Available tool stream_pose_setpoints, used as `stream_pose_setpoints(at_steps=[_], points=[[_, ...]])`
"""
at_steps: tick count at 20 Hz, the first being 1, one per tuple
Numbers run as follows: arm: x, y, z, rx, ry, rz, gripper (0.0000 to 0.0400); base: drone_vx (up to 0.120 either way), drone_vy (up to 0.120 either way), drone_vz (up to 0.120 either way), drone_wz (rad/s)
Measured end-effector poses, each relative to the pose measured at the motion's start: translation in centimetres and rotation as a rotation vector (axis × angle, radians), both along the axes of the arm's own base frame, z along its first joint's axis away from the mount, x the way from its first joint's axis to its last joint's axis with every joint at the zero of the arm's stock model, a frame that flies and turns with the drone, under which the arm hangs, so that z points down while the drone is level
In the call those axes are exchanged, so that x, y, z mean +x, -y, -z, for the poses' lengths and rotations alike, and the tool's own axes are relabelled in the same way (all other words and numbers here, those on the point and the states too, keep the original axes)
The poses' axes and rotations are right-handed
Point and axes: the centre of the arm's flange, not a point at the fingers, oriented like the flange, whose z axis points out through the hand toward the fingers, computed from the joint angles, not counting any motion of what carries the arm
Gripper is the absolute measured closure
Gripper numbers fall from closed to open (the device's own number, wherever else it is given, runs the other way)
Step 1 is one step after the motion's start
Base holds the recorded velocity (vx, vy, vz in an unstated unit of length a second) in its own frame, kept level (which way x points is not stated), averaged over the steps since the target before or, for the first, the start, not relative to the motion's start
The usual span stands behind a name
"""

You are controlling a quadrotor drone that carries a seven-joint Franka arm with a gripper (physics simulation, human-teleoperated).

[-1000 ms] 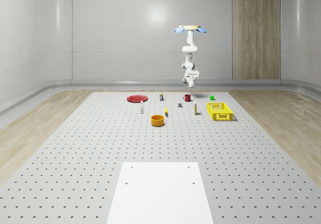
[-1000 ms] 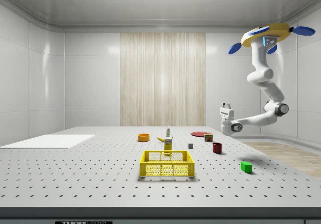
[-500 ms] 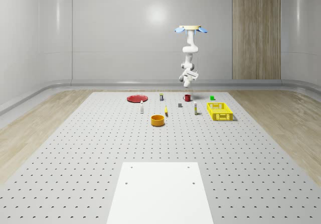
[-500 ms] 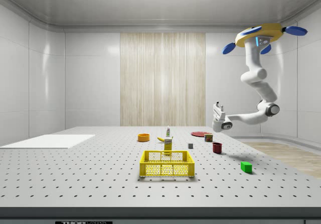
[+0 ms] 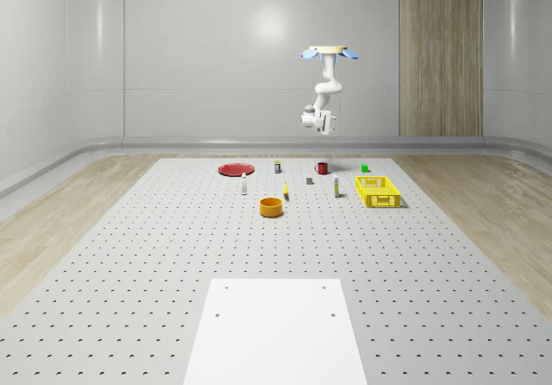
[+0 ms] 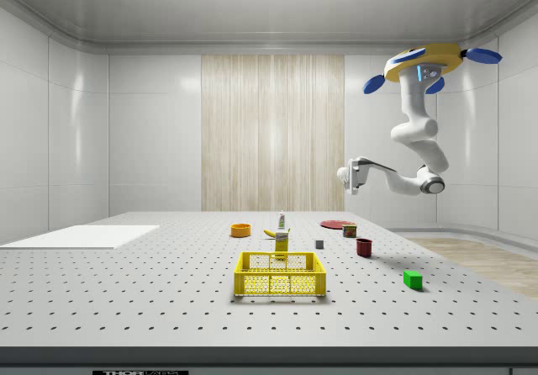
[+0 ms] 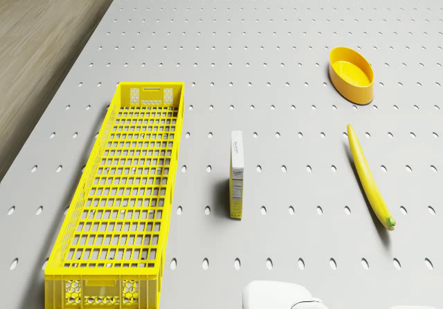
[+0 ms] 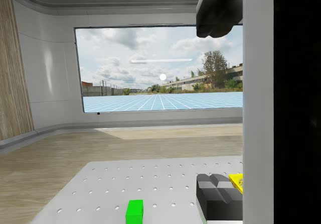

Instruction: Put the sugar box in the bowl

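Drone [image 5: 328, 52] hovers high over the far end of the bench [image 5: 172, 255], roughly above the red mug [image 5: 322, 167] and green cube [image 5: 365, 168]. The arm hangs below it, bent, with the forearm about level. In the side view it reaches toward 9 o'clock.

Claw [image 6: 343, 176] is in the air, well above everything and touching nothing. In the wrist view its two dark tips stand spread apart with nothing between them.

Sugar box [image 7: 237, 174] stands upright on a narrow edge on the bench, not in the bowl [image 7: 351, 73] and well apart from the claw.

Whole-scene view:
- The yellow crate [image 5: 379, 192] is at 3 o'clock of the box [image 5: 335, 188], near but not touching.
- The banana [image 5: 285, 192] lies flat at 9 o'clock of the box.
- The bowl [image 5: 272, 206] is at 8 o'clock of the box, beyond the banana. It is orange-yellow and sits upright.
- The red plate [image 5: 235, 169] is at 11 o'clock of the bowl, toward the far edge.
- The white sheet [image 5: 274, 333] lies flat on the near end of the bench, at 6 o'clock of the bowl, well apart.

Side view: the box [image 6: 281, 242] shows just behind the crate [image 6: 280, 274]. The mug [image 6: 364, 246] and cube [image 6: 412, 279] are at 3 o'clock of the crate.

Wrist view: the cube [image 8: 134, 211] sits on the bench near its edge.
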Motion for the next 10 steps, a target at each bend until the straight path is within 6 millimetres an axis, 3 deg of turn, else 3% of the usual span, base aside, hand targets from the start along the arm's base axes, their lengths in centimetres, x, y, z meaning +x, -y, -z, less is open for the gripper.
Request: stream_pose_setpoints(at_steps=[2,5,10], points=[[0.1,1.5,2.7,-0.31,0.0,0.012,0.0,0.12,0.0,-0.12,0.0],[0.2,4.1,5.1,-0.667,-0.001,0.024,0.0,0.12,0.0,-0.12,0.0],[0.2,7.0,6.4,-0.997,-0.005,0.033,0.0,0.112,0.0,-0.12,0.0]])
